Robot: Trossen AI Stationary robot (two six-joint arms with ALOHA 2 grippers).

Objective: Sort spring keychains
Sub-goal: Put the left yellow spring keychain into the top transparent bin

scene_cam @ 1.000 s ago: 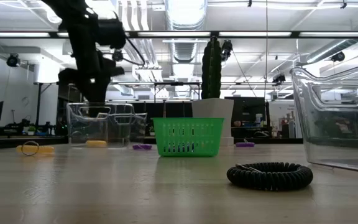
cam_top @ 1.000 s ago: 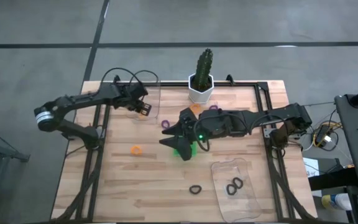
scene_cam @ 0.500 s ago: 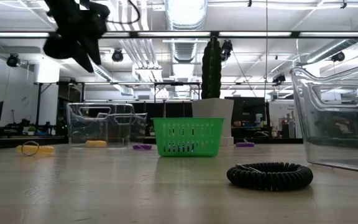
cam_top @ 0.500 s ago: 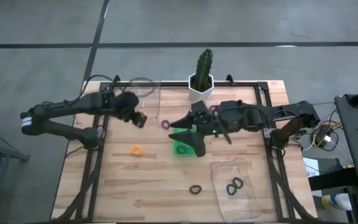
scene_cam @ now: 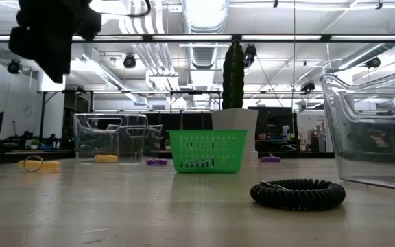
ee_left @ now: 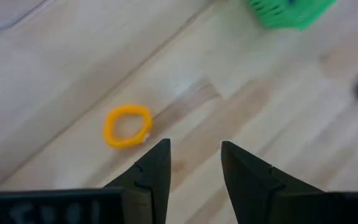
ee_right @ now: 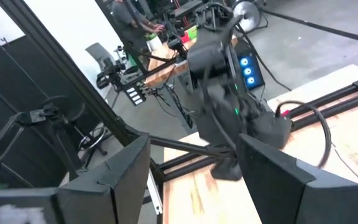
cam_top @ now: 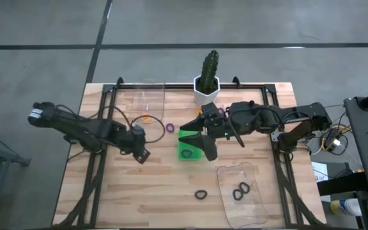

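**Left gripper over an orange keychain, right gripper above the green tray**

From above we see the left gripper (cam_top: 142,155) well above the table's left half, with nothing between its fingers. The right gripper (cam_top: 207,145) hangs beside the green tray (cam_top: 187,142) with its jaws spread wide and empty. A purple keychain (cam_top: 168,128) lies just left of the tray, a black keychain (cam_top: 200,194) lies on bare wood near the front, and two more black ones (cam_top: 241,190) sit in the clear tray (cam_top: 248,207) at front right. A cactus (cam_top: 208,78) stands at the back edge.

At table height we see the black keychain (scene_cam: 297,193) closest, the green tray (scene_cam: 207,151) behind it, and an orange keychain (scene_cam: 35,164) far left.

In the left wrist view we see the jaws parted with an empty gap, and the orange keychain (ee_left: 127,126) flat on the wood beyond the fingertips (ee_left: 159,152), untouched.

In the right wrist view we see both fingers (ee_right: 120,163) set far apart, holding nothing
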